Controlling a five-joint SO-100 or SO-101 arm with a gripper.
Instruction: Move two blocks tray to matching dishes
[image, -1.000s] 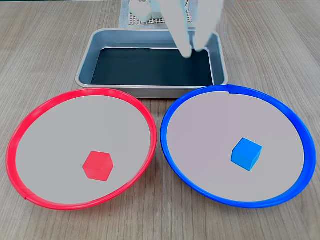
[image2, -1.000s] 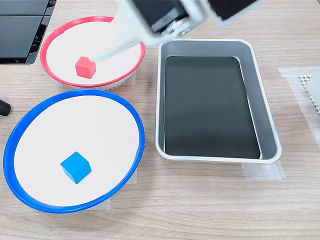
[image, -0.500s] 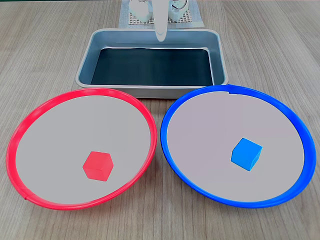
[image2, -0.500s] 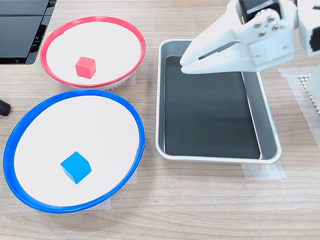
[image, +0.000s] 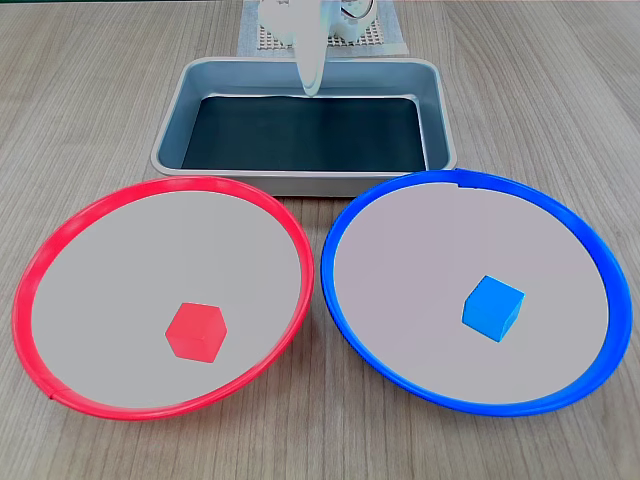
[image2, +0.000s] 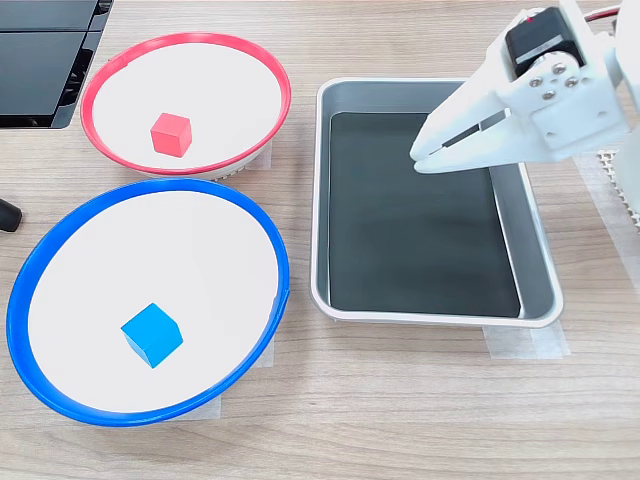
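Plainly the tool (image2: 418, 160) hangs above the tray (image2: 430, 310), its two white fingers drawn together to a narrow slit and carrying nothing; in the other fixed view it (image: 312, 88) shows as a single pale tip over the tray's far edge, too blurred there to read the jaws, so the closed reading rests on the sharper picture. Beneath it the tray's (image: 300, 178) dark floor is bare. Beside the tray sit the two dishes, side by side on the desk (image2: 400, 420). The red block (image2: 171, 134) lies inside the red-rimmed dish (image2: 100, 80), near its middle, and the blue block (image2: 152, 335) lies inside the blue-rimmed dish (image2: 30, 290), a little off centre. Both blocks rest in dishes of their own colour, so the sorting looks complete and the step in hand seems to be the arm's retreat. The next move calls for nothing more than lifting clear of the tray rim and parking, without brushing either dish.
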